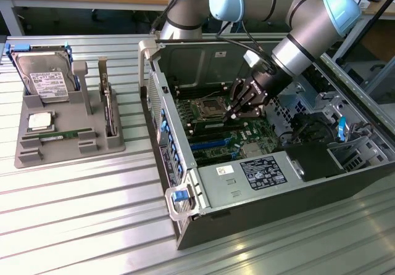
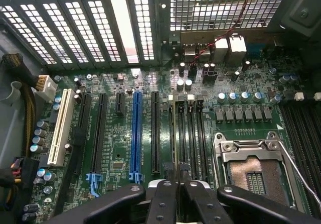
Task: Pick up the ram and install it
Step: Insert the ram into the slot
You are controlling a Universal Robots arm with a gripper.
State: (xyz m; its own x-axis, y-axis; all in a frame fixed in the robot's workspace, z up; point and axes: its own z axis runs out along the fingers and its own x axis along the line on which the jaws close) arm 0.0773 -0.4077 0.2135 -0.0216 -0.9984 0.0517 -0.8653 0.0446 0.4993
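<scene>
One ram (image 1: 58,135), a thin green stick, lies flat in a slot of the grey fixture (image 1: 37,155) at the exterior view's left. My gripper (image 1: 234,114) is far from it, inside the open computer case (image 1: 247,182), low over the motherboard (image 2: 115,148). Its black fingers (image 2: 163,201) are drawn together with another thin ram stick between them. They hang just over the dark memory slots (image 2: 193,133), beside the open processor socket (image 2: 253,171).
The fixture also holds a hard drive (image 1: 46,77), a square silver processor chip (image 1: 40,121) and an upright card with a metal bracket (image 1: 108,105). Case walls, a drive cage (image 1: 345,133) and cables (image 2: 22,103) surround the gripper. A blue expansion slot (image 2: 135,133) lies nearby.
</scene>
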